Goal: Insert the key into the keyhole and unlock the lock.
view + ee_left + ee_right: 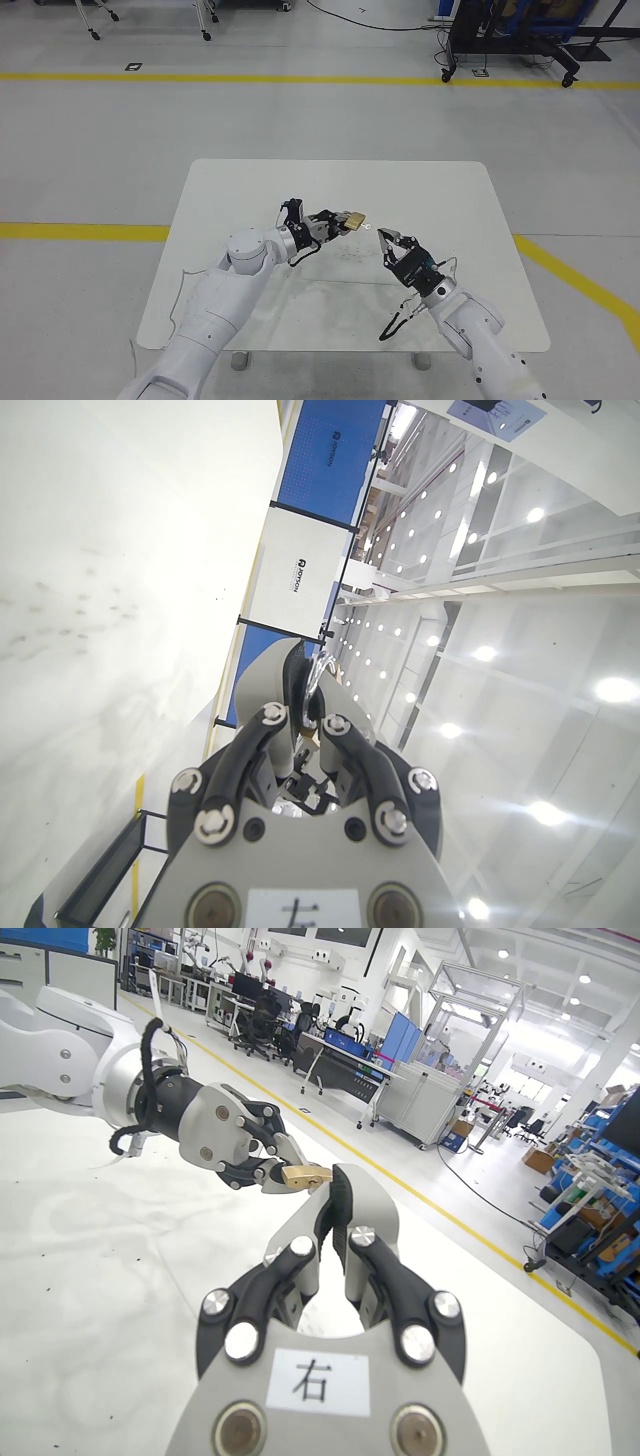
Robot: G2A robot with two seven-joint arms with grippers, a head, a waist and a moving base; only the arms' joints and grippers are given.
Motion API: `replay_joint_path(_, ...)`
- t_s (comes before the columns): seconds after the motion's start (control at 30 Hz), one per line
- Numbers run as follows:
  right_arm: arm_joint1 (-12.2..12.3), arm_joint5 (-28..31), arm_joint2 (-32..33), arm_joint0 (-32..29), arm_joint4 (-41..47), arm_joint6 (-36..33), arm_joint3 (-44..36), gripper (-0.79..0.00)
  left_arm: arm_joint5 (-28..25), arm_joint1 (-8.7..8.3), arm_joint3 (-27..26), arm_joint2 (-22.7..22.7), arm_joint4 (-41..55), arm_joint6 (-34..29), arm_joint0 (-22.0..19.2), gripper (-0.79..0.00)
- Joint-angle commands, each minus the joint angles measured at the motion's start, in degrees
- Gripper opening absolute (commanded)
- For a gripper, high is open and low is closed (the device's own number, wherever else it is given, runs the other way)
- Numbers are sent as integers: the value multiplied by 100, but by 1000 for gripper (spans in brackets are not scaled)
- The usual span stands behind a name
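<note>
Top view: both arms meet over the middle of the white table point(450, 200), and both are lifted off its surface. Left gripper point(335, 222) points toward the right arm with the brass lock point(353, 219) clamped at its tips. Right gripper point(381, 234) faces it from the other side. A small bright sliver at the lock's end looks like the key point(371, 227). Key and lock sit just beside each other, and I can't tell whether they touch.

Right wrist view: the right gripper point(334, 1183) has its jaws pressed nearly together, pads meeting at the tips (the key itself is not between them). The lock point(302, 1174) lies roughly level, body end toward this gripper, right at its fingertips. A dark spot on that end face looks like the keyhole point(314, 1183), next to the finger edge. Whether the key is inside, I can't say. The left gripper point(295, 1168) is closed on the far side of the lock.

Left wrist view: the left gripper point(310, 660) is clamped tight. The silver shackle of the lock point(318, 672) curves out between the fingers, with a bit of brass showing behind them. The table surface here shows faint dark smudges.
</note>
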State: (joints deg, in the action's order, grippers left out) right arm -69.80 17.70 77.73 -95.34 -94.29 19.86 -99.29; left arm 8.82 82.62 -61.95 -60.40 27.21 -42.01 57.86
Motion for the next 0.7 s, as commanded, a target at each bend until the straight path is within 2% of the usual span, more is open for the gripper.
replay_joint_path(0.0, 0, 0, 0, 0, 1, 1, 0, -785, -9, -1, 1, 4, 23, -12, 2, -785)
replay_joint_path(0.03, -4, 22, -12, -6, 70, 15, 0, -785, -14, -1, -3, 7, 31, -19, 2, -785)
replay_joint_path(0.13, -28, 626, 23, -11, 1388, 108, 170, -785, -73, -10, -31, 14, -31, -5, 0, -785)
replay_joint_path(0.2, -32, 1469, 65, 3, 2656, 61, 386, -785, -121, -17, -69, -7, -3, -17, 31, -785)
replay_joint_path(0.27, -5, 2275, 162, 133, 3764, -399, 649, -785, -178, -29, -114, -35, 14, -42, 62, -785)
replay_joint_path(0.33, 33, 2786, 179, 273, 4639, -1151, 838, -785, -202, -37, -146, -56, 57, -96, 85, -785)
replay_joint_path(0.5, 124, 3367, 1, 528, 6971, -2806, 1077, -785, -137, -36, -105, -65, 323, -379, 80, -785)
replay_joint_path(0.67, 211, 3445, -182, 769, 8594, -3901, 1170, -785, -146, -41, -69, -48, 354, -475, 28, -785)
